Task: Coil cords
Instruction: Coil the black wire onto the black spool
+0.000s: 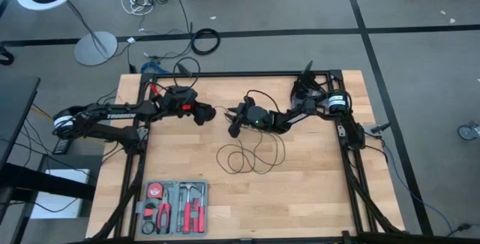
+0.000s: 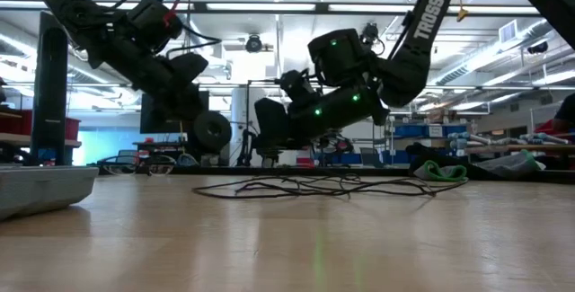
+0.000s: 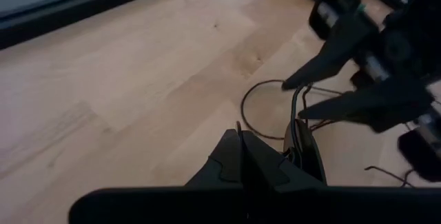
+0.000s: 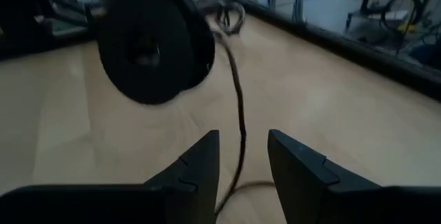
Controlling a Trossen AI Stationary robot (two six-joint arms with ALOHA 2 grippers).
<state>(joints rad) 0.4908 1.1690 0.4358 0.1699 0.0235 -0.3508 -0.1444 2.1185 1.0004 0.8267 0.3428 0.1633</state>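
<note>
The cord is thin and black. Its loops [image 1: 251, 156] lie slack on the wooden table, seen in the low view as a flat tangle [image 2: 323, 186]. Its round black puck [image 2: 212, 131] is held up above the table at my left gripper [image 1: 208, 113], which is shut. One strand [image 4: 240, 114] runs from the puck down toward the loops. My right gripper [image 4: 241, 158] is open and faces the left one at the table's middle. Its fingers stand on either side of that strand without touching it. My left gripper is shut at the cord's puck end, reaching in from the table's left and slanting downward. The puck [image 3: 306, 148] stands on edge beside the shut fingertips [image 3: 231, 158], lifted clear of the table. Whether they pinch its rim or the cord I cannot tell.
A grey tool tray [image 1: 174, 208] with red-handled tools sits at the near left of the table. Black frame rails [image 1: 352, 161] run along the table's sides. A thick black cable ring [image 1: 205, 41] and white cables lie on the floor beyond the far edge.
</note>
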